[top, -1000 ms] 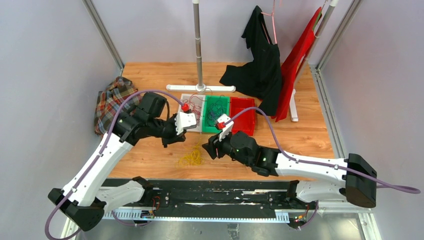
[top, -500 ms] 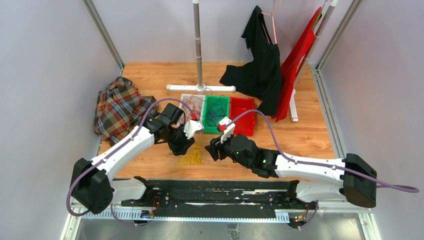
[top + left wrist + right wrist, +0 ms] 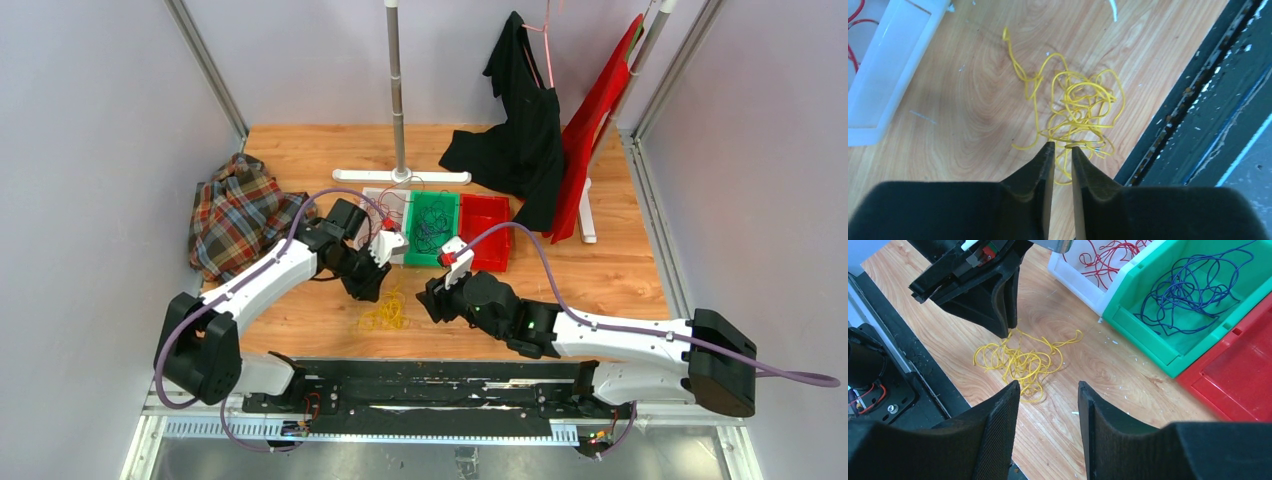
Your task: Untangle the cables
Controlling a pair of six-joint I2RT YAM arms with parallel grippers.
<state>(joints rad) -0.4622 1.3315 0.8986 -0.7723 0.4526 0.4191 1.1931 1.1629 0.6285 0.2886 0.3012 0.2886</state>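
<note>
Here, on the wooden plank table [image 3: 620,270], the green plastic bin [image 3: 1168,362] holds the curly blue wires [image 3: 1190,292] and the white plastic bin [image 3: 1073,277] holds the curly red wires [image 3: 1108,255]. The right gripper [image 3: 1048,387] hovers over the table, part open and empty. The left gripper [image 3: 1063,147], jaws a slit apart, hovers over the loose yellow wire tangle [image 3: 1080,107] lying on the table. Closing on it may catch several loops and drag the whole knot tighter.
</note>
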